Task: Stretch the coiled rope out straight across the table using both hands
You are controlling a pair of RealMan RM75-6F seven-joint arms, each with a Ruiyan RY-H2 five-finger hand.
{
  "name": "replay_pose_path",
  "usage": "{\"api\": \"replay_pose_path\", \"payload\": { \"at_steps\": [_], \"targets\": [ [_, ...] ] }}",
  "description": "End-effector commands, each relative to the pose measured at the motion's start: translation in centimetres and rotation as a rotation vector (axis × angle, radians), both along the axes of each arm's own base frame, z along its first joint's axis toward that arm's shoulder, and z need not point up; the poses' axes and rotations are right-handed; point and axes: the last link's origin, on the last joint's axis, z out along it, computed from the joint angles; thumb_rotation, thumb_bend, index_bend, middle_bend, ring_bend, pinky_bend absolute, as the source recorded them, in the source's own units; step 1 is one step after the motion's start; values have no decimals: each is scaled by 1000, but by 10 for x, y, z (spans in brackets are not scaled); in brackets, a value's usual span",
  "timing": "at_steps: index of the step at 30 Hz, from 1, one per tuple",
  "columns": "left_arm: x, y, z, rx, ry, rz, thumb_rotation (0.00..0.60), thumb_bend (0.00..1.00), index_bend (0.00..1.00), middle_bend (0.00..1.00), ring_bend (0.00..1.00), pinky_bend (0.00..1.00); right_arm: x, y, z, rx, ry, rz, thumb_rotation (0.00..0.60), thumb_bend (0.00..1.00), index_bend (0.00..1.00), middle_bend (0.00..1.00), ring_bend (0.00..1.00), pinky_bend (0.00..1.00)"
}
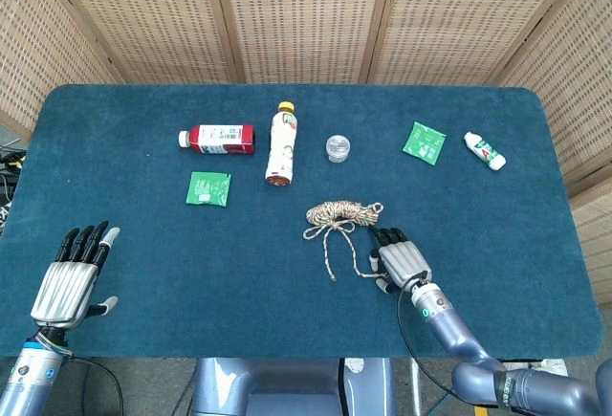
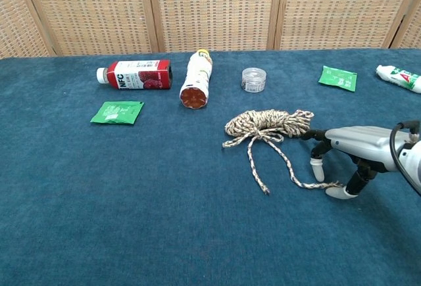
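The tan-and-brown rope (image 1: pixel 342 213) lies as a coil (image 2: pixel 268 123) in the middle of the blue table, with two loose tails trailing toward me. My right hand (image 1: pixel 402 261) hovers low over the right tail's end (image 2: pixel 323 185), fingers spread and pointing at the coil, thumb beside the tail's tip. I see nothing pinched between its fingers (image 2: pixel 318 169). My left hand (image 1: pixel 67 277) hovers open near the front left corner, far from the rope, and shows only in the head view.
Behind the coil lie a red bottle (image 1: pixel 219 138), an orange-capped bottle (image 1: pixel 281 143), a small clear jar (image 1: pixel 338 147), two green sachets (image 1: pixel 208 187) (image 1: pixel 424 142) and a white tube (image 1: pixel 485 150). Wicker screens stand behind the table (image 1: pixel 143 244).
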Motion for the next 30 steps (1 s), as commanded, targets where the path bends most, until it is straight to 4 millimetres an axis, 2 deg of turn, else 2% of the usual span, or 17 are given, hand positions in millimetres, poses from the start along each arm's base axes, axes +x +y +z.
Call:
{"api": "replay_pose_path", "payload": {
  "at_steps": [1, 6, 13, 21, 24, 30],
  "targets": [
    [0, 0, 0, 1, 0, 0, 600, 0, 0, 0, 0, 0, 0, 0, -1, 0, 4, 2, 600, 323, 513, 19, 0, 0],
    [0, 0, -1, -2, 3, 0, 600, 0, 0, 0, 0, 0, 1, 0, -3, 2, 9, 9, 600, 346, 562, 25, 0, 0],
    [0, 0, -2, -5, 5, 0, 600, 0, 0, 0, 0, 0, 3, 0, -4, -9, 6, 26, 600, 462, 634, 54, 0, 0],
    [2, 3, -5, -27, 13, -8, 600, 0, 0, 0, 0, 0, 8, -2, 6, -37, -10, 54, 600, 498, 657, 73, 0, 0],
    [8, 11, -7, -42, 35, -43, 600, 0, 0, 0, 0, 0, 10, -4, 13, -48, -10, 69, 600, 502, 668, 78, 0, 0],
    [35, 45, -20, -93, 81, -217, 600, 0, 0, 0, 0, 0, 11, -7, 23, -71, -4, 92, 600, 507, 678, 89, 0, 0]
  ]
}}
